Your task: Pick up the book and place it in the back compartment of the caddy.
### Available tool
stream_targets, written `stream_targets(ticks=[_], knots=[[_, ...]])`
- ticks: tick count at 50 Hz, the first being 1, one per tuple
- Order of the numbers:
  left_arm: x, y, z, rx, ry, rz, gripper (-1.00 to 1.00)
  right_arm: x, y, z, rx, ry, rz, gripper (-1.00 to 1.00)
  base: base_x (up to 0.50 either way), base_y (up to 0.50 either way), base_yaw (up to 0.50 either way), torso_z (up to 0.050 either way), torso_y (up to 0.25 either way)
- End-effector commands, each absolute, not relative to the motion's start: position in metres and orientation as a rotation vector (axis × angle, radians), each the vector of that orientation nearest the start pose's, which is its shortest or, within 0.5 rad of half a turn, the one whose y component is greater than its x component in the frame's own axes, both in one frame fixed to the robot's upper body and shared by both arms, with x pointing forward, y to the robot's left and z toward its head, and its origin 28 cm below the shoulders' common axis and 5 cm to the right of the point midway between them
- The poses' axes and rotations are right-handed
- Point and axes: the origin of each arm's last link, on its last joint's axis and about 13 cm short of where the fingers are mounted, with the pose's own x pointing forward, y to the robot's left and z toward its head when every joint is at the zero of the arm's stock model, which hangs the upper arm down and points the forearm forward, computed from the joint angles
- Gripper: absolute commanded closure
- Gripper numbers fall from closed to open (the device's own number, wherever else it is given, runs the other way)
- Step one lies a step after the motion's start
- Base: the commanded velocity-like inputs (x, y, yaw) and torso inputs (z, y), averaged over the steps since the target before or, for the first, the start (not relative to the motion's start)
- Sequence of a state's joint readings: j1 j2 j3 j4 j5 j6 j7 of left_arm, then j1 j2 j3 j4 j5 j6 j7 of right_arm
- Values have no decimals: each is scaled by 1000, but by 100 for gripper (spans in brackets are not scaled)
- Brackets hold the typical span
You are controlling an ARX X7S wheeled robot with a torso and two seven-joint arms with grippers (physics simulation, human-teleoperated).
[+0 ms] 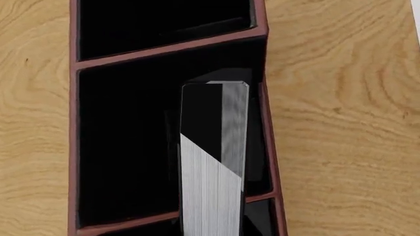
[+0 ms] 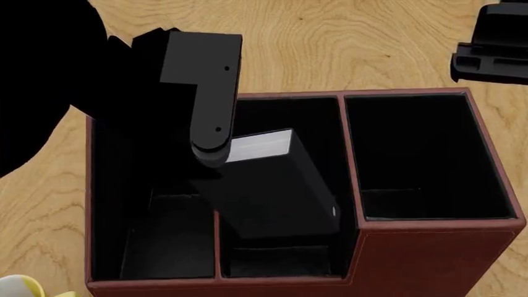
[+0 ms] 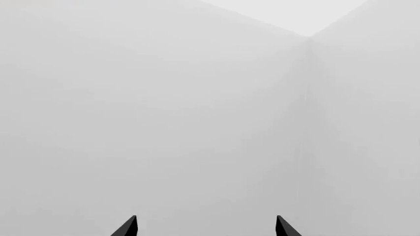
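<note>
1. The left hand [image 2: 216, 151] reaches into the caddy [image 2: 429, 260] from above. It appears clamped on the book's upper end, though its fingertips are hidden.
2. The book [image 2: 276, 192] hangs tilted, long axis running down into the caddy's middle cell, lower end to the right of the low divider [image 2: 281, 247]. It is not sitting in the back compartment.
3. The right hand [image 3: 205, 227], spread wide and empty, is raised well clear, so the left arm is nearer.

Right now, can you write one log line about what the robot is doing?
left gripper: holding book tilted over caddy middle cell | right gripper: jaws open, empty, facing blank wall | book not released
</note>
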State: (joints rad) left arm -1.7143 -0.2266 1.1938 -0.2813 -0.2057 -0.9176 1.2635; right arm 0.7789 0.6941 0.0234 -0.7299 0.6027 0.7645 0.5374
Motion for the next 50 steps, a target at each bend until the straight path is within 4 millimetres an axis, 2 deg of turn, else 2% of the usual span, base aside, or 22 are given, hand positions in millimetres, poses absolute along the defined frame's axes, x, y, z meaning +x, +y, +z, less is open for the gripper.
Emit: stream_targets(ticks=[1,50], knots=[[368,153,367,1087,510,-1209,100,227,-177,301,-188,-682,-281,-100,0,0,0,0,0],[396,142,317,1082,555,-1244,100,229,-182,292,-177,-669,-290,-100,0,0,0,0,1]])
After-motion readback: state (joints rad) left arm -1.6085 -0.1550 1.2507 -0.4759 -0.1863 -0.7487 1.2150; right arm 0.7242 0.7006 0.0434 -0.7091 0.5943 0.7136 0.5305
